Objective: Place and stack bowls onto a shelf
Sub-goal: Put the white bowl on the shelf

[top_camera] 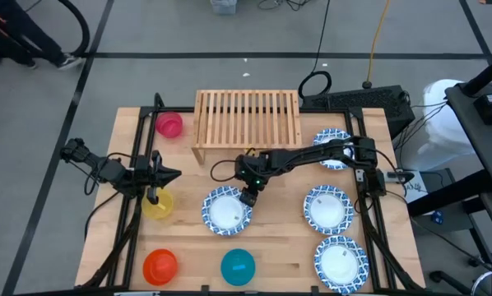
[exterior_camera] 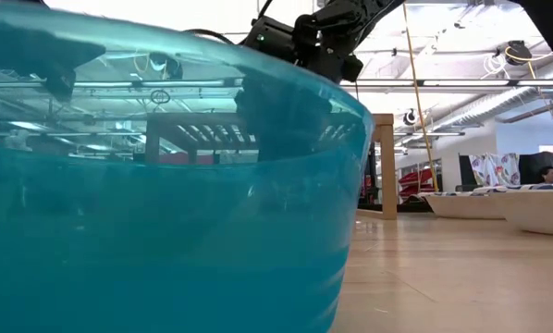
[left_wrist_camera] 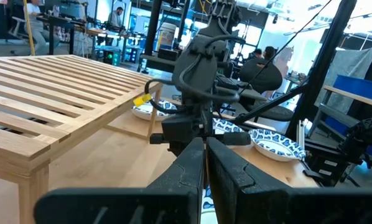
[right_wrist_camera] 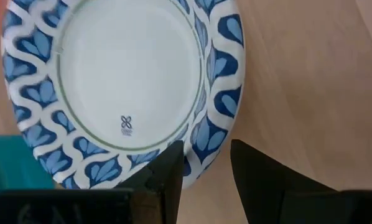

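A wooden surface [top_camera: 283,242] seen from above, with two dark robot arms reaching in from either side.

At the left edge, the left end effector [top_camera: 157,175] hangs beside a small yellow bowl [top_camera: 158,205], its fingers pressed together and holding nothing. A pink bowl [top_camera: 169,124] sits behind it near the back corner, and an orange-red bowl [top_camera: 160,265] sits at the front edge.

Moving right, the slatted wooden shelf [top_camera: 248,117] stands at the back centre with nothing on it. In front of it lies a blue-patterned bowl [top_camera: 226,210], with a teal bowl [top_camera: 238,265] nearer the front edge.

The right arm stretches across from the right side, and the right end effector [top_camera: 248,197] hovers at the back right rim of that central patterned bowl. Its wrist camera shows the fingers spread, one over the patterned rim and one outside it over bare wood, not yet gripping.

Further right, three more patterned bowls sit in a column: one at the back [top_camera: 334,148], partly under the arm, one in the middle [top_camera: 328,208] and one at the front [top_camera: 341,262].

The step in hand looks like grasping the central bowl. To do it well, the fingers should descend until the rim sits well between them, close firmly, then lift level before carrying it back to the shelf, clearing its front edge.
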`<state>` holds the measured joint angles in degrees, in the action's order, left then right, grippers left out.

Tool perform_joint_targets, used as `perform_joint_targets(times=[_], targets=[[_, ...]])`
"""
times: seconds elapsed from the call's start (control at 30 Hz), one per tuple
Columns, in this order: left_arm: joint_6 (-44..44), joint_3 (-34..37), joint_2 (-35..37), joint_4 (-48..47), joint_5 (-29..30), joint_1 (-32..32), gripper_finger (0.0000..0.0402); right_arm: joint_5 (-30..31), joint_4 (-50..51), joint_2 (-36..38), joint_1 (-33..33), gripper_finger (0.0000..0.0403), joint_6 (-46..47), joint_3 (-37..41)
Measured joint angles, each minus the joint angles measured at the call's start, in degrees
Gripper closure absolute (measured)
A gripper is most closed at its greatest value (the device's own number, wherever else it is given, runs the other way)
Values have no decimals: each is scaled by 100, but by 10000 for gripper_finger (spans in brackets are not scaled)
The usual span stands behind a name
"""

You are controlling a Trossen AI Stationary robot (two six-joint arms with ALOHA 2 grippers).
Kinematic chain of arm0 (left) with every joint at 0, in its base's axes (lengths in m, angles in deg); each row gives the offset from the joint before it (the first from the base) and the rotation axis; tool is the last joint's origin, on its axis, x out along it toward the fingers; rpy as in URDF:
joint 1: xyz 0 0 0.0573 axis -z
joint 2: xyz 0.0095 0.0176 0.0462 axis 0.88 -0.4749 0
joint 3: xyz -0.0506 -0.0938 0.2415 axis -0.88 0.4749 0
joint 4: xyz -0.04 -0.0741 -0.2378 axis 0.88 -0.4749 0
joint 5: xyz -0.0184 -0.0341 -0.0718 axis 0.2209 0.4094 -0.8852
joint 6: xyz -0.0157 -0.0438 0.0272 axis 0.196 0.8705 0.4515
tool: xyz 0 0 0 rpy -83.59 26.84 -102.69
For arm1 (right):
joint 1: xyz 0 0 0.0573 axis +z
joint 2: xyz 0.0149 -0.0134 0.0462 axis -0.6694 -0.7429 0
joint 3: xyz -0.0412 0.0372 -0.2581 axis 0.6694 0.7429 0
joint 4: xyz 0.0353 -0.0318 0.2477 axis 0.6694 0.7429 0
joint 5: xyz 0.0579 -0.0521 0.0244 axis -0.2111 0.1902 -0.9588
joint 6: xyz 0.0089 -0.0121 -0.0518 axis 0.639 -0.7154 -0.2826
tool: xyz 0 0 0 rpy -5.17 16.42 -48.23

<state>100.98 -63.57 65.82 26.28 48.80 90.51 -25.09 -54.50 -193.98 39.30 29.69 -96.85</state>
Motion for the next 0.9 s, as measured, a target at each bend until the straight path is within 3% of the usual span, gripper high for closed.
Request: perform_joint_targets(times=[0.63,0.77,0.9], targets=[[-9,2,0,28,-1,-2,378,-17,-682,-288,59,280,-197,-2],[-30,2,0,50,-5,-2,378,-13,-796,-337,59,310,-293,-4],[-48,2,0,50,-5,-2,378,-68,-857,-352,59,377,-565,-8]])
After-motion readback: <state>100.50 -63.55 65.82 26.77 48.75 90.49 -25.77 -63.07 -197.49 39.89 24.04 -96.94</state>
